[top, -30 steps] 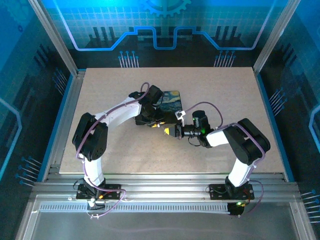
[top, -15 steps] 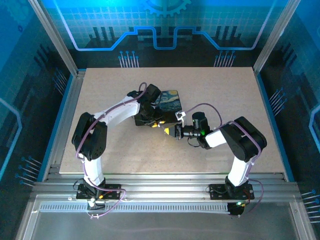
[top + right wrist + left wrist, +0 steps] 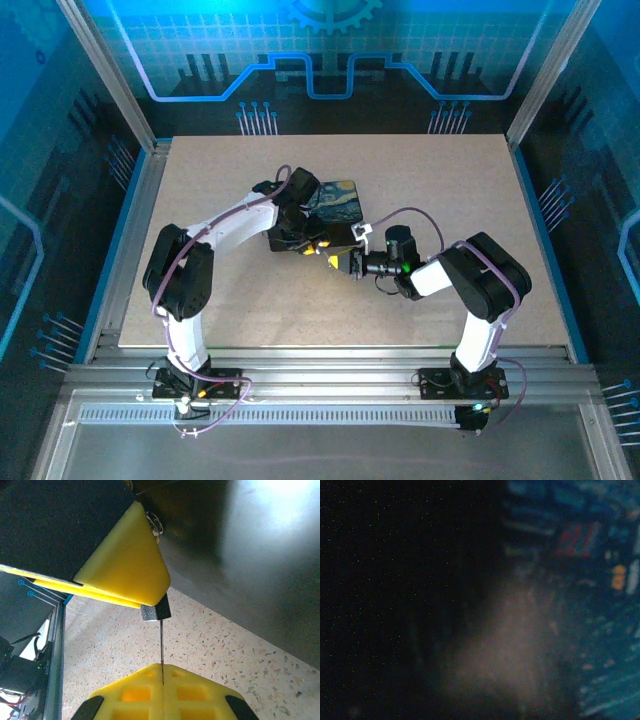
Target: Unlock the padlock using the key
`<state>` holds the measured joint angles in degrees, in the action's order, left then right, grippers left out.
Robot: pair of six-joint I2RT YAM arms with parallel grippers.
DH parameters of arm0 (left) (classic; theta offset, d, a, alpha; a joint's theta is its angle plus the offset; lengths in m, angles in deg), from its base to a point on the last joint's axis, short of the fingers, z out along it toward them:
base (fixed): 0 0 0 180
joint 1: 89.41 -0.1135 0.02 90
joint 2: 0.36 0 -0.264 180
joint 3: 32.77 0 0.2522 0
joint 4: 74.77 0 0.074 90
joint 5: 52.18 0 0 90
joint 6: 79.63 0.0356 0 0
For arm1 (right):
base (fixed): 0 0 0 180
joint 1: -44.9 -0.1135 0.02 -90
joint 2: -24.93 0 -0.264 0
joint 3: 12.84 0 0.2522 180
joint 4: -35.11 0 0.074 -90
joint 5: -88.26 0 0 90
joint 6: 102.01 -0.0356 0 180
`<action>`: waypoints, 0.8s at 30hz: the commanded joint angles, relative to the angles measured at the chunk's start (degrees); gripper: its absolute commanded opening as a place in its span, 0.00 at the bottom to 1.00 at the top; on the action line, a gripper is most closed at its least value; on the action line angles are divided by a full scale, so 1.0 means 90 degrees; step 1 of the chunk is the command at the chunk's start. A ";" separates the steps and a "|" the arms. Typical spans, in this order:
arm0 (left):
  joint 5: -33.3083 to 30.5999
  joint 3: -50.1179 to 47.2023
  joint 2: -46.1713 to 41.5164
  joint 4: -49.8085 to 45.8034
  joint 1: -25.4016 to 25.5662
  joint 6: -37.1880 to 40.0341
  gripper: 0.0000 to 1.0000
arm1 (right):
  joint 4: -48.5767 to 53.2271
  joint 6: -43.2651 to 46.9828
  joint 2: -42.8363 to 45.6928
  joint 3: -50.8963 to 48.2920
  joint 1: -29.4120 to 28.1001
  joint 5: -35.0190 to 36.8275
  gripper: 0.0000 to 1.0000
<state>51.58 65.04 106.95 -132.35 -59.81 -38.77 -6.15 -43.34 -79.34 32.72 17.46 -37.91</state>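
The padlock is up in the air near the box, and the left hand is seemingly pinching it at its yellow tips. The key is meeting its underside edge-on, with the right hand pressing together on the blade. To my eye the key is wanting a straight push along the keyway, then a gentle turn while the left hand is bracing. The speckled desk is lying inside an aluminium frame, with blue panels glowing behind.
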 commanded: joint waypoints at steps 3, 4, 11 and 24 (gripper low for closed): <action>0.0319 -0.0109 -0.0255 0.0148 -0.0130 -0.0182 0.00 | -0.0290 0.0073 -0.0037 0.0020 -0.0178 -0.0020 0.00; 0.0336 -0.0119 -0.0251 0.0161 -0.0138 -0.0194 0.00 | -0.0269 0.0083 -0.0038 0.0032 -0.0193 -0.0020 0.00; 0.0476 -0.0159 -0.0280 0.0208 -0.0175 -0.0233 0.00 | -0.0224 0.0122 -0.0054 0.0064 -0.0205 0.0092 0.00; 0.0678 -0.0227 -0.0311 0.0205 -0.0283 -0.0311 0.00 | -0.0712 0.0182 0.0009 -0.0123 -0.0193 0.0311 0.00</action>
<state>55.30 64.01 106.92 -131.47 -61.51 -40.74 -8.08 -43.08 -79.36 32.34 16.41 -36.00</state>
